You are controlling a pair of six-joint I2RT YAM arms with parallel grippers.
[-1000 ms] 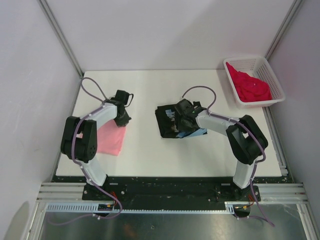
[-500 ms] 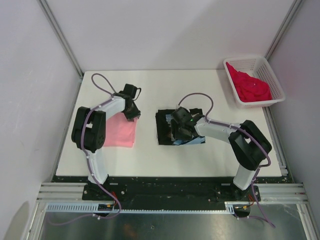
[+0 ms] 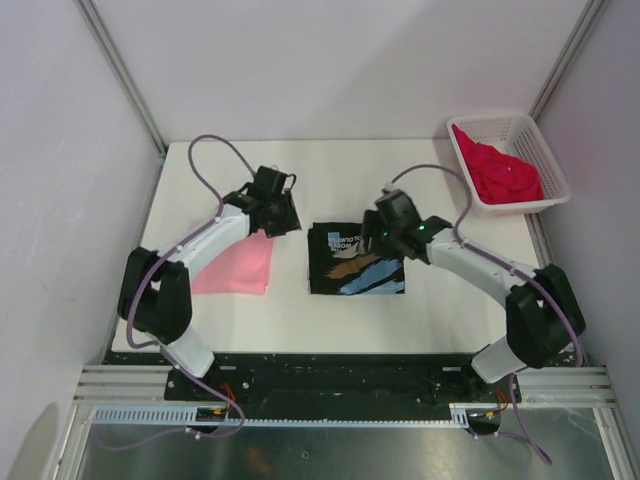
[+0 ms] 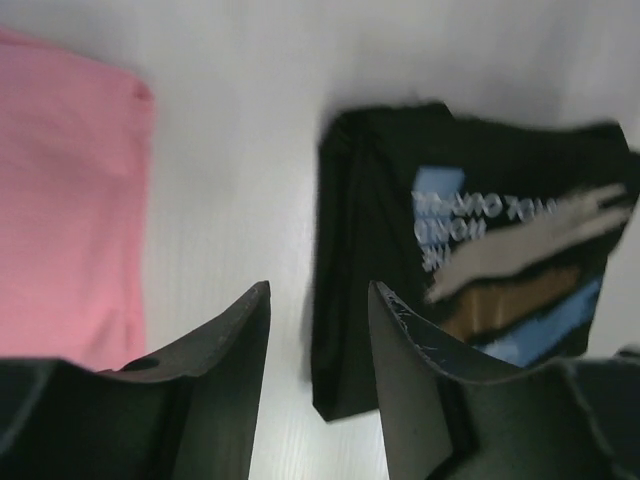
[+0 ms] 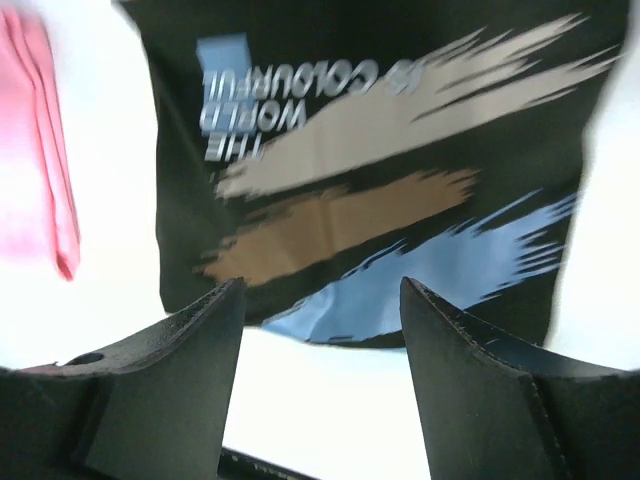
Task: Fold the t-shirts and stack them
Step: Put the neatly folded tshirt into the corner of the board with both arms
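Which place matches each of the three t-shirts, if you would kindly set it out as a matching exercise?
Things:
1. black printed t-shirt
2. light pink t-shirt
3. crimson-red t-shirt

Places:
A. bunched in the white lattice basket at the far right corner
B. folded, print up, near the middle of the table
C. folded flat on the left side of the table

Pairs: 1-B, 2-C, 3-A
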